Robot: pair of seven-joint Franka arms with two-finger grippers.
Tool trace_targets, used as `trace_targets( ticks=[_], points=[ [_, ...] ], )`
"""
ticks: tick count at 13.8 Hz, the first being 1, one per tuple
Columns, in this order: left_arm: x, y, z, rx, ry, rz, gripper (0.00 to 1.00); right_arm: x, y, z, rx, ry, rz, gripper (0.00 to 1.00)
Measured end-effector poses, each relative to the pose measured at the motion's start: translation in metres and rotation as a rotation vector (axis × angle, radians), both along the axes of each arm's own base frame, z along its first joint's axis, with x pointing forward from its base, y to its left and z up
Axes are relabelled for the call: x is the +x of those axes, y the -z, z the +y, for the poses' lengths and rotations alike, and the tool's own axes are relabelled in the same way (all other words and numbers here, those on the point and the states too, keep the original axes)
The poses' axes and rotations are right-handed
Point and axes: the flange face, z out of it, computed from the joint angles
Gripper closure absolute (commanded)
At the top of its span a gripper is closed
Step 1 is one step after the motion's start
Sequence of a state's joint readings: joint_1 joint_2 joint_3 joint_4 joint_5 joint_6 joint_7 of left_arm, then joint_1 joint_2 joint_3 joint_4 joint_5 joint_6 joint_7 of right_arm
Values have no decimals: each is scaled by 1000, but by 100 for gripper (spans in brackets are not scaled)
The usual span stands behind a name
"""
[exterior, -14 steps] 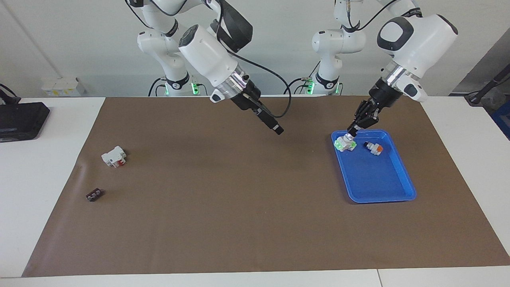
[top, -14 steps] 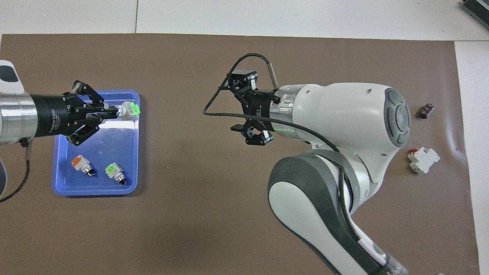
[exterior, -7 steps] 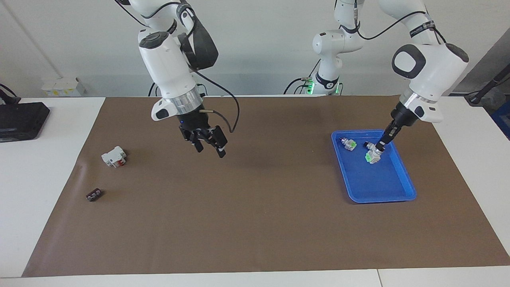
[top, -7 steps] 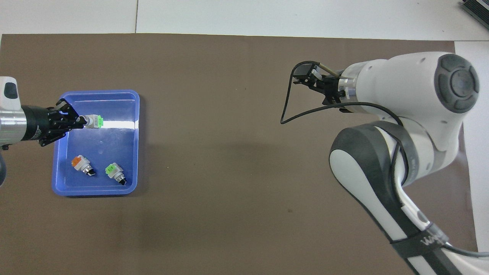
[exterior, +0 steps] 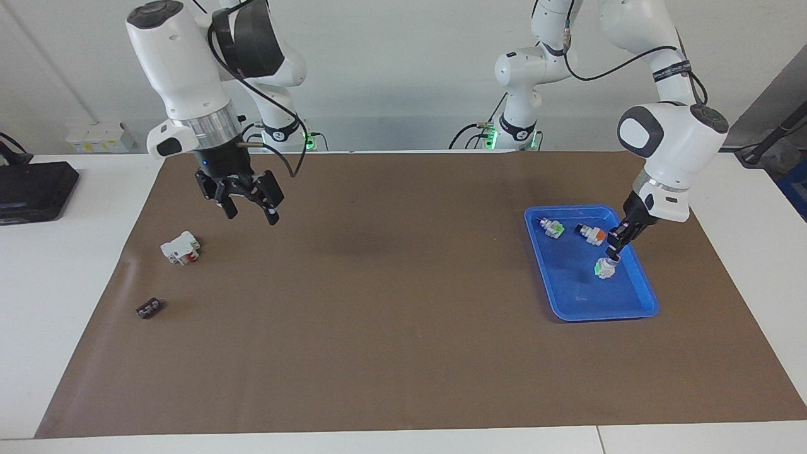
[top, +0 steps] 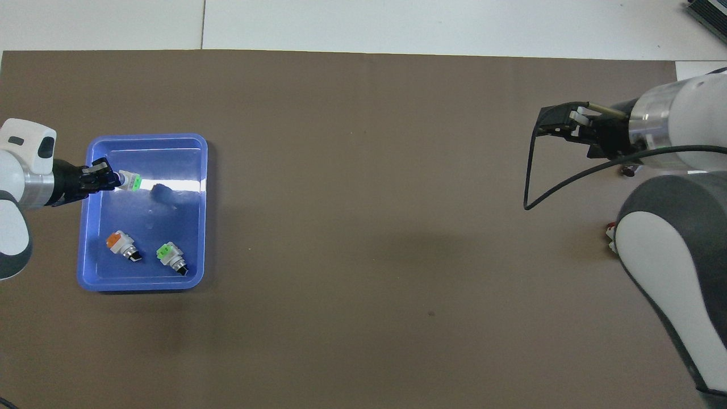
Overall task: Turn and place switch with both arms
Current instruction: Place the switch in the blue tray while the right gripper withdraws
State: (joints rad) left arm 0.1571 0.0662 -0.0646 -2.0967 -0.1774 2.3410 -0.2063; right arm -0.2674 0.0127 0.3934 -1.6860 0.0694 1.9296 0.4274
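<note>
My left gripper (exterior: 610, 257) is shut on the stem end of a green-capped switch (exterior: 603, 268) and holds it just above the floor of the blue tray (exterior: 592, 313), green cap pointing away from the gripper. In the overhead view the left gripper (top: 116, 180) and the switch (top: 133, 182) are over the part of the tray (top: 142, 139) farther from the robots. My right gripper (exterior: 251, 216) is open and empty, up over the mat near the white block with the red part (exterior: 180, 248). It also shows in the overhead view (top: 554, 120).
A second green-capped switch (exterior: 551, 227) and an orange-capped switch (exterior: 592, 234) lie in the tray's nearer part. A small dark part (exterior: 149, 308) lies on the brown mat (exterior: 391, 328) near the white block. A black device (exterior: 34, 189) sits off the mat.
My left gripper has carried the green switch across the tray, to my left, and lowered it. My right arm has swung from the middle of the table to its own end.
</note>
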Motion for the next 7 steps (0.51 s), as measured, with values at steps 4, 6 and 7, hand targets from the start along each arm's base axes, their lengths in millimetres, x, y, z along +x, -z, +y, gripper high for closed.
trace_targets(
  ticks=[4,6,7],
  points=[
    [5,-9,1,12,40,-16,0,-18,-42,-56,-77,-69,74,1],
    [15,-26,-2,6,53,-10,0,-25,-56,-73,-133,-94,95,1],
    [22,-38,-2,1,62,1,0,-26,-58,-73,-147,-98,101,1]
  ],
)
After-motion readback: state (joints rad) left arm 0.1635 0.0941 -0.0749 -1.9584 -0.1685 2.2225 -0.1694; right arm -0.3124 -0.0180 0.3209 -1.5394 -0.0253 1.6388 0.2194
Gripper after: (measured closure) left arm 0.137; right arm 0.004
